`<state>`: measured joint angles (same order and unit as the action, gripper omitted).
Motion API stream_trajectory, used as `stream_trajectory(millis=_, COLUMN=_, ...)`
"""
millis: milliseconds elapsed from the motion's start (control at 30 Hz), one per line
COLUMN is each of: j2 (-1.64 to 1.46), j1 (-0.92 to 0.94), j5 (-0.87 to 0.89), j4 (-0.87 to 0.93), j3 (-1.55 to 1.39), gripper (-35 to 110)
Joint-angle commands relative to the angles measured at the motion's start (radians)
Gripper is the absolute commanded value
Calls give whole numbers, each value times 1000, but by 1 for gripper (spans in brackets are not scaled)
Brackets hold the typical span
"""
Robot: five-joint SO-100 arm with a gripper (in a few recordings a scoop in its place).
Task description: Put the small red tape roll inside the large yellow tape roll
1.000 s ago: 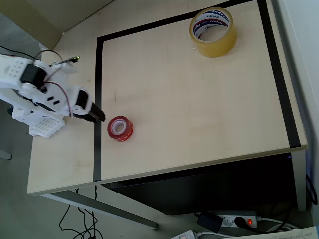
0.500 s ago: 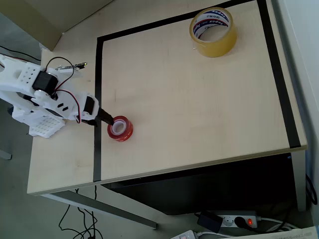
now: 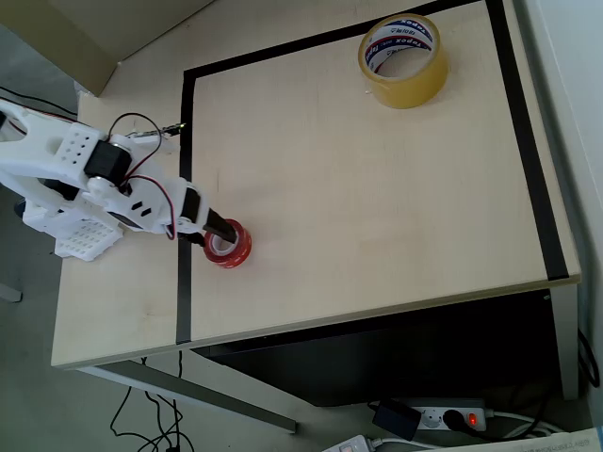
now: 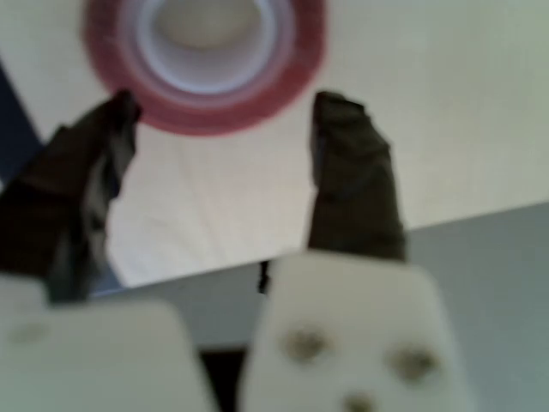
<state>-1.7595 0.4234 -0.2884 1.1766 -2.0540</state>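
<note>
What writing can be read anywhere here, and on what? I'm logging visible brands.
Large yellow tape roll: red and blue lettering printed around its white inner core, too small and blurred to read with certainty.
Small red tape roll: white lettering on its red band, too small to read.

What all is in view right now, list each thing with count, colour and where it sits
small translucent red tape roll: one, red with white core, lower left of the taped area in the overhead view
large yellowish packing tape roll: one, tan, top right
wooden table: one, light wood with a black tape border
power strip: one, white, on the floor below the table
white arm: one, left edge
gripper: one, dark fingers, open, at the red roll
</note>
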Motion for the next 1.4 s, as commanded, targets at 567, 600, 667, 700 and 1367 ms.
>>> stream_trajectory(millis=567, j2=127, j1=-86, j5=41, j4=-17, j3=158, gripper=20)
stream_trajectory(millis=600, j2=132, j1=-83, j5=41, j4=-17, j3=158, gripper=20)
stream_trajectory(millis=667, j2=133, j1=-78, j5=41, j4=-15, j3=155, gripper=20)
stream_trajectory(millis=700, j2=133, j1=-75, j5=41, j4=-11, j3=155, gripper=20)
stream_trajectory(millis=1367, j2=77, j1=-43, j5=43, j4=21, j3=67, gripper=20)
